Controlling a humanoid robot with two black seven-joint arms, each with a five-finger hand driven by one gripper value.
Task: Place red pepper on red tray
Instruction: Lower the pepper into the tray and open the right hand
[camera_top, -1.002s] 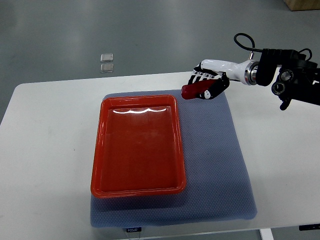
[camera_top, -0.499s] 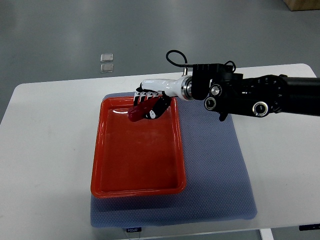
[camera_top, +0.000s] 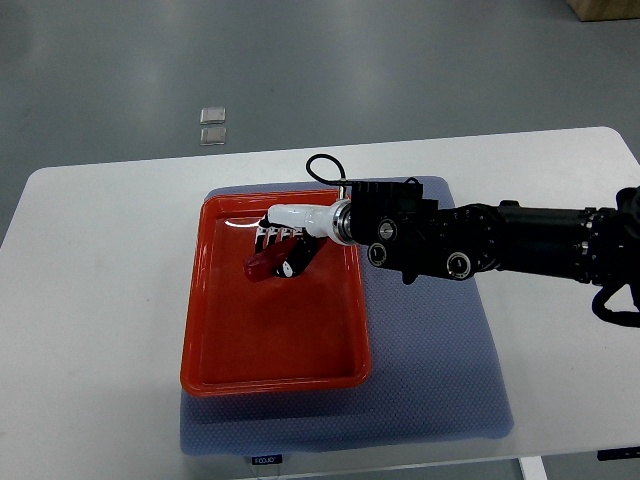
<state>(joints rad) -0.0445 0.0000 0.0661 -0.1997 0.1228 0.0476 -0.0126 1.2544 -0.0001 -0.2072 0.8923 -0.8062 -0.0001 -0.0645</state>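
Observation:
A red pepper (camera_top: 263, 264) is gripped in my right hand (camera_top: 283, 249), whose fingers curl around it. The hand hovers over the upper middle of the red tray (camera_top: 205, 345), which lies on a blue-grey mat (camera_top: 430, 360). My right arm (camera_top: 480, 243) reaches in from the right edge, black with a white wrist section. Only the pepper's left end shows past the fingers. Whether the pepper touches the tray floor cannot be told. The left arm does not show.
The mat lies on a white table (camera_top: 90, 300). Two small clear squares (camera_top: 213, 124) sit on the grey floor beyond the table's far edge. A black cable (camera_top: 322, 165) loops above the wrist.
My right hand carried the pepper leftward from above the mat's far right corner to over the tray, then lower and farther into the tray.

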